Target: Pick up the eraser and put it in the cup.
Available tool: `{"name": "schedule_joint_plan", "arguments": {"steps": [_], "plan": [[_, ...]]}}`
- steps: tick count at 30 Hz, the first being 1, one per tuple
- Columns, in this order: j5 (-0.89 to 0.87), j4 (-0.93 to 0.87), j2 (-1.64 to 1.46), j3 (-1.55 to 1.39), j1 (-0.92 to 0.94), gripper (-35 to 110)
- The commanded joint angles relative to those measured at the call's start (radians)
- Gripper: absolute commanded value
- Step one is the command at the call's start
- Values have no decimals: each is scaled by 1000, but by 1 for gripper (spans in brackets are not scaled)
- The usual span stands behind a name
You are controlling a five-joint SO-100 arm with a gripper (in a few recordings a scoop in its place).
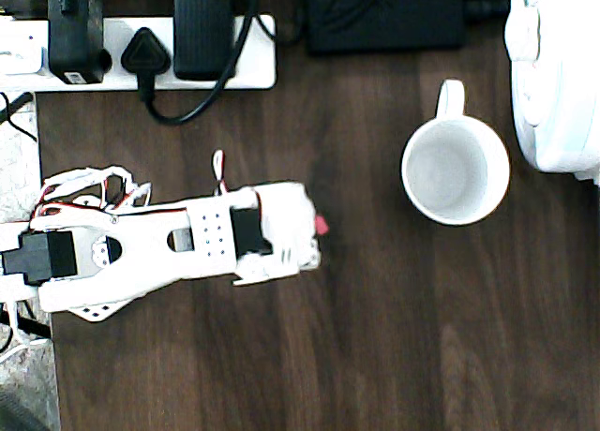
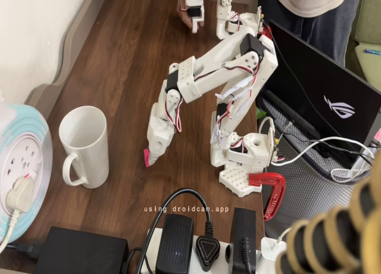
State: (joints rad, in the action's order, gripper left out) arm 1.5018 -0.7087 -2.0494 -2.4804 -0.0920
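Gripper [image 2: 149, 159] at frame centre, fingers apparently pinching eraser [image 2: 146, 157] just above table [image 2: 119, 95]. Cup [image 1: 456, 170] upper right, upright, well apart.

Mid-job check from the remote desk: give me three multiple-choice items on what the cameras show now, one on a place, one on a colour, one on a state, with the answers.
1. Where is the eraser?
A. inside the cup
B. at the gripper's tip, just above the table
C. on the power strip

2. What colour is the cup?
A. white
B. blue
C. black

3. How does the cup stand?
A. tipped on its side
B. upside down
C. upright, with nothing in it

Answers:
1 B: in the fixed view the pinkish-red block sits at the tip of the gripper, close over the table, well apart from the cup.
2 A: both views show a white mug.
3 C: the overhead view looks straight into its open, bare inside.
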Motion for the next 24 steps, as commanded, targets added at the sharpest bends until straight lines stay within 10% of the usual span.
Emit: {"name": "schedule_joint_plan", "arguments": {"steps": [1, 24], "plan": [[288, 44, -5, 6, -32, 19], [222, 109, 43, 87, -63, 0]]}}
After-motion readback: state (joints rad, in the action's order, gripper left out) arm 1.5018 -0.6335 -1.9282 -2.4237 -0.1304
